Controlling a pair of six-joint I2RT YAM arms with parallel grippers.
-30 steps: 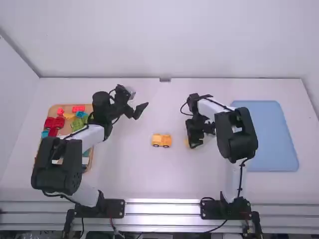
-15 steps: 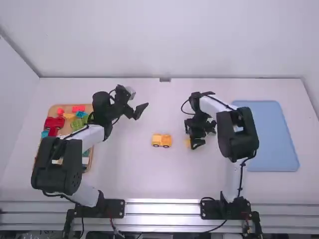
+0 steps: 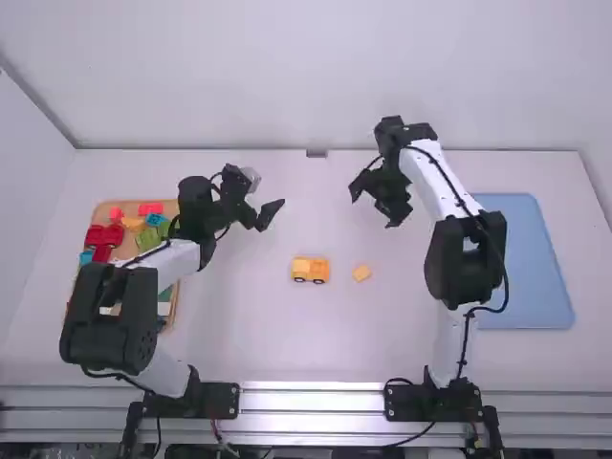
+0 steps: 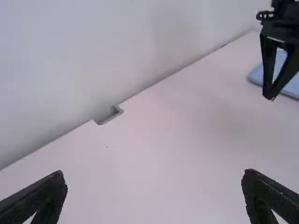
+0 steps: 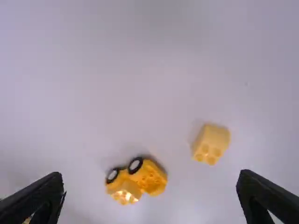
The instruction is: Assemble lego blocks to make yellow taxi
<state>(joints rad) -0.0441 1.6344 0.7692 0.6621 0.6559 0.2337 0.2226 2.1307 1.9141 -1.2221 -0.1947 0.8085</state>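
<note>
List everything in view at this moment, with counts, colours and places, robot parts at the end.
Wheeled vehicle piece: one, yellow, mid-table, a paler block on it
Loose block: one, pale yellow, on the table right of the vehicle piece
Block tray: one, orange-tan, table's left end
Tray blocks: several, red, yellow, green and blue, in that tray; exact count hidden by the left arm
Flat panel: one, blue, table's right end
Table: one, white, under everything
Arms: two, white and black, left and right
Left hand: one, black, open, above the table
Right hand: one, black, open, above the table
</note>
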